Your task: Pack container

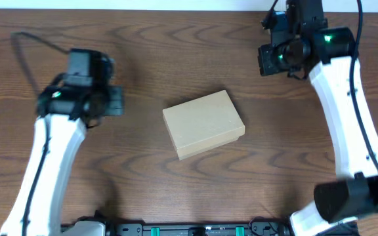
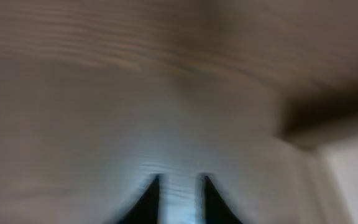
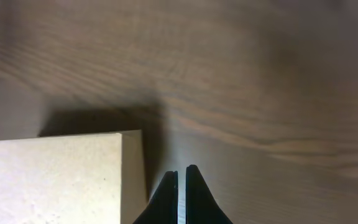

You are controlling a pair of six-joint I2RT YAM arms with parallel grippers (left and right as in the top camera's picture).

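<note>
The container [image 1: 203, 124] is a plain tan cardboard box with its lid shut, lying at the middle of the wooden table. It shows as a pale blur at the right edge of the left wrist view [image 2: 353, 180] and at the lower left of the right wrist view [image 3: 55, 180]. My left gripper [image 1: 87, 82] is to the left of the box, apart from it. Its fingers [image 2: 179, 183] are a little apart with nothing between them, and that view is motion-blurred. My right gripper [image 1: 281, 56] is at the far right, behind the box. Its fingers [image 3: 181, 171] are shut and empty above the table.
The wooden tabletop [image 1: 176, 52] surrounds the box on all sides. The arm bases and a black rail [image 1: 189, 229] sit along the front edge. No pens or other loose items show.
</note>
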